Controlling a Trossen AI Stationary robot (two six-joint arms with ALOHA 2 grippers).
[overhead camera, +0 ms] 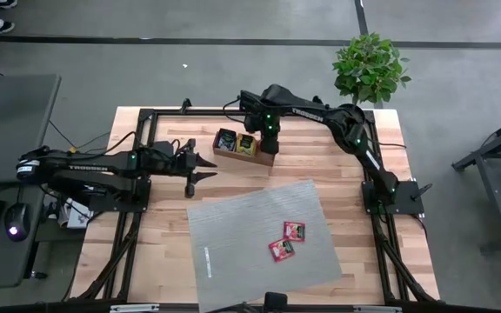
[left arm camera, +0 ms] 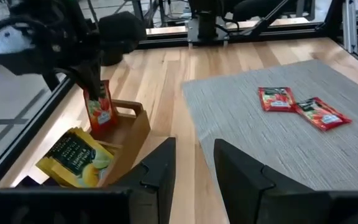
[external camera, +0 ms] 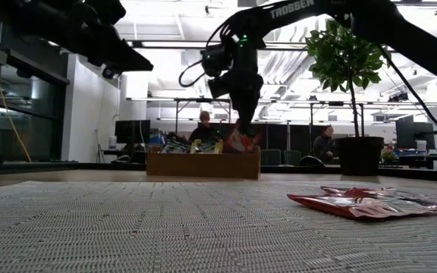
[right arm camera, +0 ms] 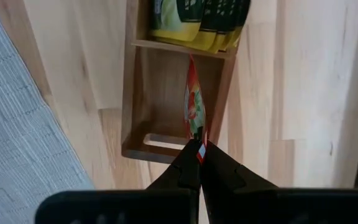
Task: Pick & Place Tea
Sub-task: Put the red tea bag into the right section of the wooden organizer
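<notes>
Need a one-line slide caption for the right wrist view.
Right gripper lowers a red tea sachet edge-on into the wooden tray's end compartment.

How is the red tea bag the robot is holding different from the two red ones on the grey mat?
The held red tea bag hangs upright on edge; the two red tea bags on the mat lie flat. It is pinched in the right gripper jaws over the wooden tray; they lie loose on the mat. All are red sachets.
</notes>
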